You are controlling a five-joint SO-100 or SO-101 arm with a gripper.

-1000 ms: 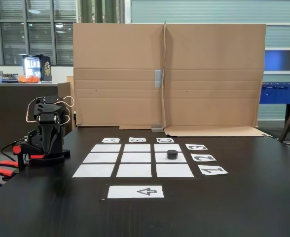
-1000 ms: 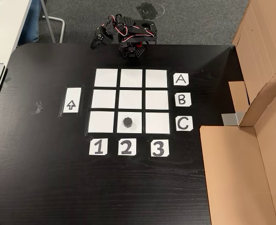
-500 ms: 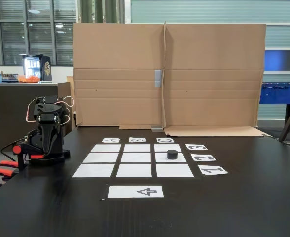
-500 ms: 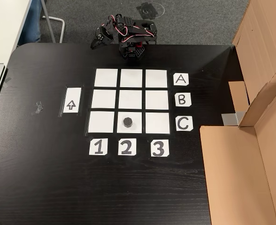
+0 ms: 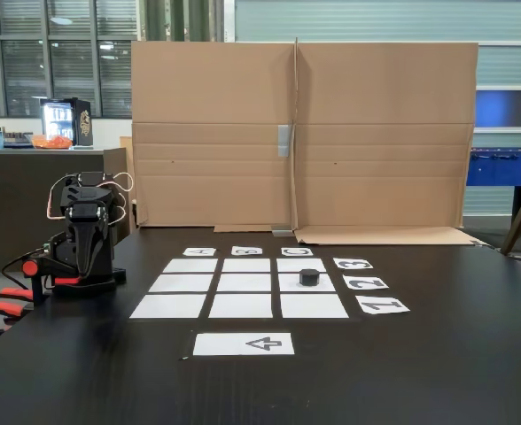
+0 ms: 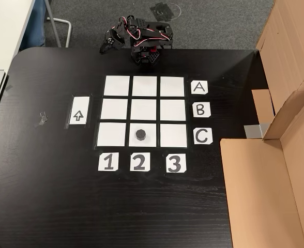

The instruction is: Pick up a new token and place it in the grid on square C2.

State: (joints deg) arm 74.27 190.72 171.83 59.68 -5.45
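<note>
The token (image 6: pixel 140 135), a small dark puck, lies on square C2 (image 6: pixel 148 141), the middle cell of the grid's (image 6: pixel 145 109) row beside the C card. From the low fixed view the token (image 5: pixel 308 277) sits on the middle right-hand cell (image 5: pixel 324 285) of the grid (image 5: pixel 245 282). The arm is folded up at the table's far edge, well away from the token. My gripper (image 6: pixel 105 47) hangs past that edge with its fingers together and nothing between them. In the low view the gripper (image 5: pixel 84 264) points downward at the left.
Cards A, B, C (image 6: pixel 199 88) run along one side of the grid and 1, 2, 3 (image 6: pixel 138 162) along another. An arrow-printed sheet (image 6: pixel 79 110) lies beside the grid. Cardboard panels (image 6: pixel 266 186) stand on one side. A red clamp (image 5: pixel 30 267) holds the arm's base.
</note>
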